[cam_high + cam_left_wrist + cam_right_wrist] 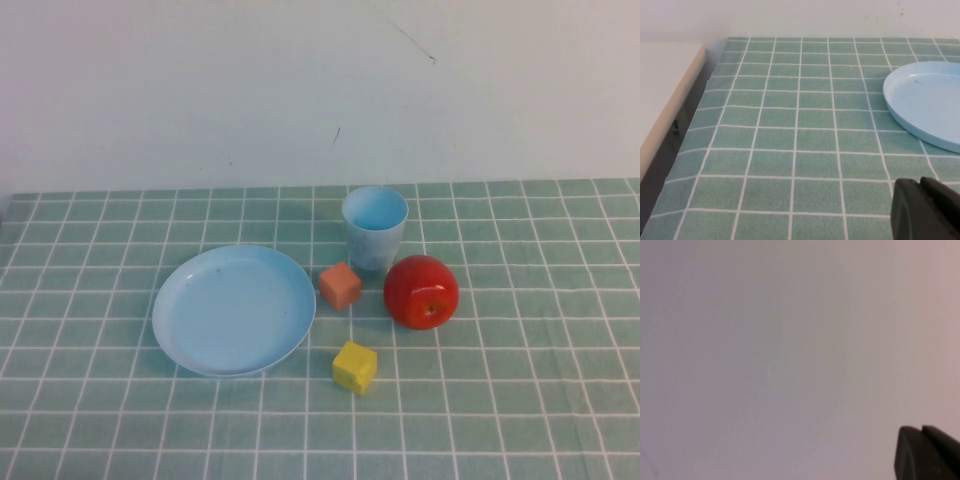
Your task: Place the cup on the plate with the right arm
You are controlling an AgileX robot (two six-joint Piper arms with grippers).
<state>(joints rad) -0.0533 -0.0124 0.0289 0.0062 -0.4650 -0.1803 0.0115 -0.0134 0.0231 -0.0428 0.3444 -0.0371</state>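
Observation:
The light blue cup (pixel 375 229) stands upright and empty at the back middle of the table. The light blue plate (pixel 234 310) lies empty to its front left; its rim also shows in the left wrist view (pixel 927 102). Neither arm shows in the high view. My left gripper (pixel 920 186) is shut and empty, well above the table top. My right gripper (pixel 921 431) is shut and empty; its view shows only a blank pale wall, with no cup or plate in it.
A red apple (pixel 421 291) sits right in front of the cup. An orange cube (pixel 340 286) lies between plate and apple. A yellow cube (pixel 354 367) lies nearer the front. The table's left edge (pixel 687 135) drops beside a white surface (pixel 662 80).

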